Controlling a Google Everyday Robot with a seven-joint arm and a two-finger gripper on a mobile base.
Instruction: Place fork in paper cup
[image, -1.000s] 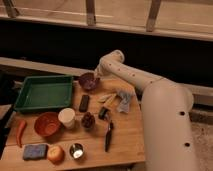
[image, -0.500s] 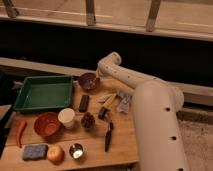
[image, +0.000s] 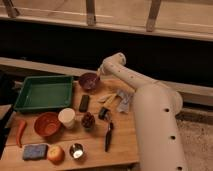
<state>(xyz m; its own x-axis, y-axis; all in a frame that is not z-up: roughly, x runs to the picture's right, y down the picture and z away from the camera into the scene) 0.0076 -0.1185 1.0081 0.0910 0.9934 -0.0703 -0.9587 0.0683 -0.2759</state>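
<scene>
1. The gripper (image: 124, 102), at the end of the white arm (image: 150, 107), hung low over the table (image: 93, 143), just beside the dark purple bowl. How wide its jaws stood, and whether they held anything, could not be told.
2. The fork (image: 108, 137), a thin dark sliver as far as it showed, lay flat on the table. It was nearer the front edge than the gripper, slightly to its right, and apart from it.
3. Its long axis ran roughly far to near, leaning a little left at the near end. Jaws set across that line would probably grip it best.
4. The paper cup (image: 66, 117) stood upright to the left of the fork. A dark reddish-brown cup (image: 88, 120) stood between them, so the carry would have to pass it.
</scene>
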